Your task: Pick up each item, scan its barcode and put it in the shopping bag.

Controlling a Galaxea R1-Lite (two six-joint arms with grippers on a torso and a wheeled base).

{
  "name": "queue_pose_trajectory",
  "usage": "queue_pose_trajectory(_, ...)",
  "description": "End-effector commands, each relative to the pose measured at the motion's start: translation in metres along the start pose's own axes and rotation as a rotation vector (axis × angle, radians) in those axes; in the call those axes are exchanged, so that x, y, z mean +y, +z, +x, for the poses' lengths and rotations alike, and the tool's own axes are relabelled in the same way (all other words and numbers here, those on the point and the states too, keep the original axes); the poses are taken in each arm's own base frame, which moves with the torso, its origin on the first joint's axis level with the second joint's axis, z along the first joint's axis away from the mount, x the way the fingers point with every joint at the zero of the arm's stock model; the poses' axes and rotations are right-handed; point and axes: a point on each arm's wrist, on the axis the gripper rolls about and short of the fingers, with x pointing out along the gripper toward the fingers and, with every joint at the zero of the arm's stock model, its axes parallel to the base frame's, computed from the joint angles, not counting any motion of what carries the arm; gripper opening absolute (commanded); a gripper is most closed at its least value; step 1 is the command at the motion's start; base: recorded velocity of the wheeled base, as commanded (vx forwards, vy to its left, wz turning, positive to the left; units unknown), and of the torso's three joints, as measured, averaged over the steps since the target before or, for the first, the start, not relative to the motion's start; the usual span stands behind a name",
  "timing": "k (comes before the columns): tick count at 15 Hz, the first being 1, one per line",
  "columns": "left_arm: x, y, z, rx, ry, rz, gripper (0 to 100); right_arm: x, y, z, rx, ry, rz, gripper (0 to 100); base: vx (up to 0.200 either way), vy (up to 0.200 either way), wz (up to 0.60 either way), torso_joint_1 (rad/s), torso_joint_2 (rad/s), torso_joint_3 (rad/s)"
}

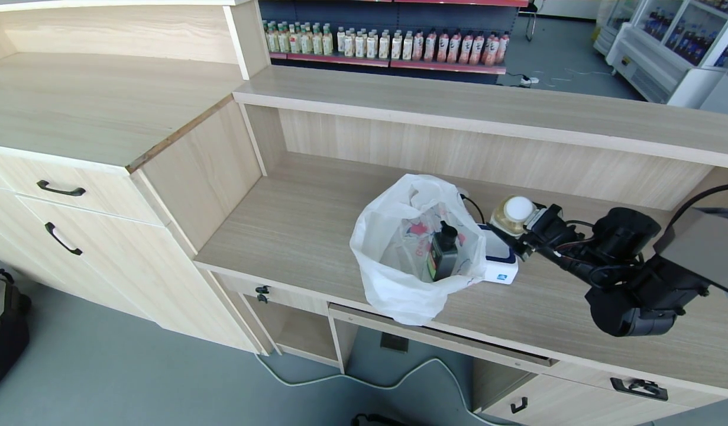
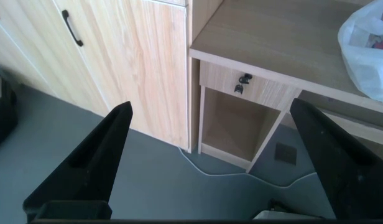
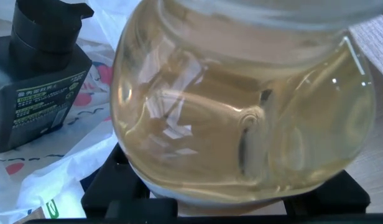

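The right hand (image 1: 526,232) is clenched around the white-lidded jar (image 1: 515,212), which sits next to the scanner (image 1: 498,261) and near the shopping bag (image 1: 393,278). The left hand (image 2: 210,158) hangs released.

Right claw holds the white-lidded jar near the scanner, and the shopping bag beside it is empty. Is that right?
No. The right claw holds the white-lidded jar near the scanner, but the shopping bag is not empty: the head view shows a dark bottle standing in it.

Counts: 1 shopping bag (image 1: 387,284), 1 dark bottle (image 1: 443,253), 1 clear jar (image 1: 508,220) w/ white lid (image 1: 519,207), 1 scanner unit (image 1: 501,264), 4 blk cabinet handles (image 1: 61,190).
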Motion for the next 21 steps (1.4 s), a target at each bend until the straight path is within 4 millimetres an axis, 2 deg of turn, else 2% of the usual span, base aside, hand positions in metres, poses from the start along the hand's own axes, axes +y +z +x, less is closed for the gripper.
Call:
queue_pose_trajectory(1, 0.000, 0.000, 0.000, -0.001, 0.000, -0.001, 100, 0.004, -0.004, 0.000, 0.008, 0.008, 0.006, 0, 0.000, 0.000, 0.00, 0.000, 0.00, 0.000)
queue_pose_trajectory(18, 0.000, 0.000, 0.000, -0.001, 0.000, -0.001, 100, 0.006, -0.013, 0.018, -0.026, -0.011, -0.009, 0, 0.000, 0.000, 0.00, 0.000, 0.00, 0.000)
queue_pose_trajectory(20, 0.000, 0.000, 0.000, -0.001, 0.000, -0.001, 100, -0.006, -0.005, 0.019, -0.047, -0.039, -0.006, 0, 0.000, 0.000, 0.00, 0.000, 0.00, 0.000)
queue_pose_trajectory(21, 0.000, 0.000, 0.000, -0.001, 0.000, -0.001, 100, -0.020, 0.008, 0.021, -0.080, -0.067, 0.005, 0, 0.000, 0.000, 0.00, 0.000, 0.00, 0.000)
